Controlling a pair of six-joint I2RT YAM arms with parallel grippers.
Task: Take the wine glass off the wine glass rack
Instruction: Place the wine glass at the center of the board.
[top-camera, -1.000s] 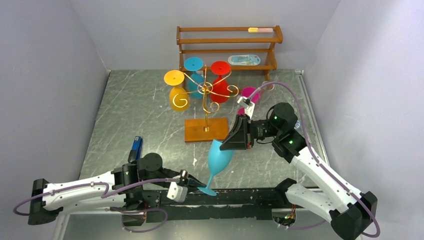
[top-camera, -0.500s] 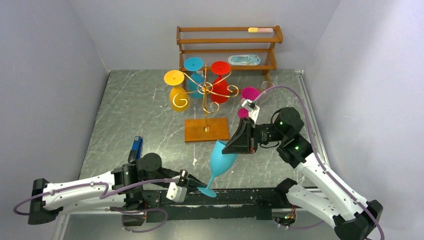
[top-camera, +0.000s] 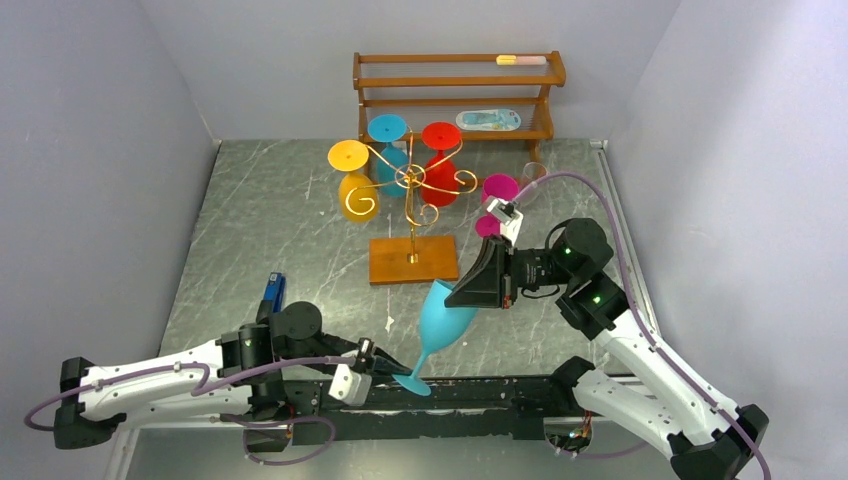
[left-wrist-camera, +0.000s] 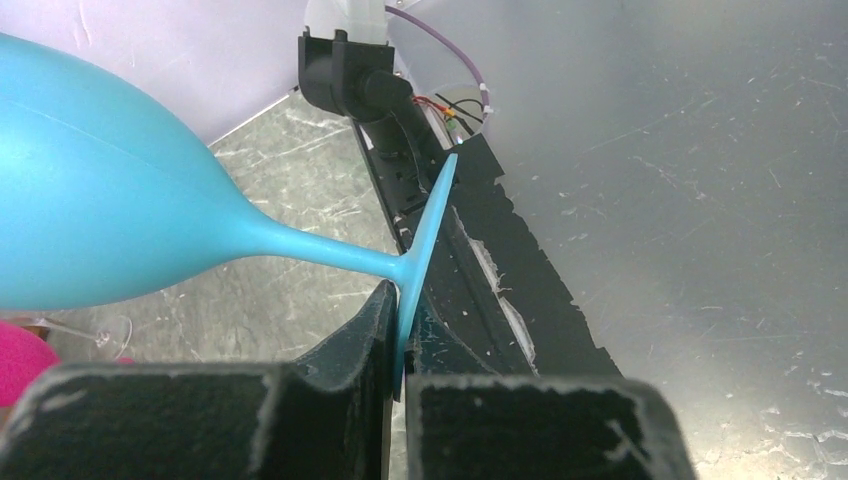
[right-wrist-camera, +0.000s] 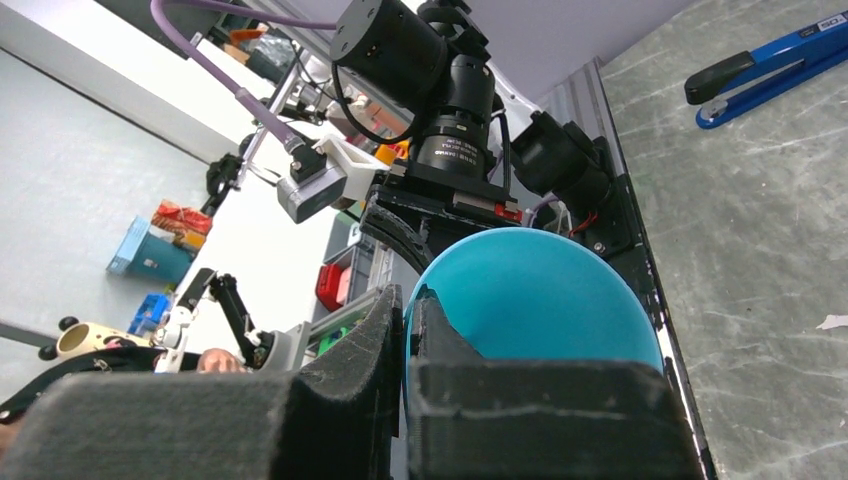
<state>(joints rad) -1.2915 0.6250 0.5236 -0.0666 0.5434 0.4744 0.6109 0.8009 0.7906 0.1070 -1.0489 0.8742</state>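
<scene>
My left end effector (left-wrist-camera: 397, 345) was clenched on the flat foot of the teal wine glass (top-camera: 440, 315). In the left wrist view the thin disc sat edge-on, pinched between both fingers. My right end effector (right-wrist-camera: 405, 320) was closed on the same glass at its other end, gripping the rim of the bowl with one finger inside the mouth and one outside. The glass hung tilted between my two arms, with the bowl up and toward the right and the foot low at the near edge of the bench (top-camera: 280, 210). I could not tell whether the foot touched the surface there.

The glass was off the wine glass rack (top-camera: 411, 180) and apart from it, in front of and to the right of the rack's square wooden base. The rack stood upright on the bench. A yellow glass (top-camera: 350, 178), a blue glass (top-camera: 388, 132) and a red glass (top-camera: 440, 160) hung upside down around its gold scroll arms. A magenta glass (top-camera: 497, 188) showed just right of the rack, partly behind my right wrist, and I could not tell whether it hung from an arm. A wooden shelf (top-camera: 455, 82) stood against the back wall, and a blue tool (top-camera: 273, 293) lay on the bench near my left arm
</scene>
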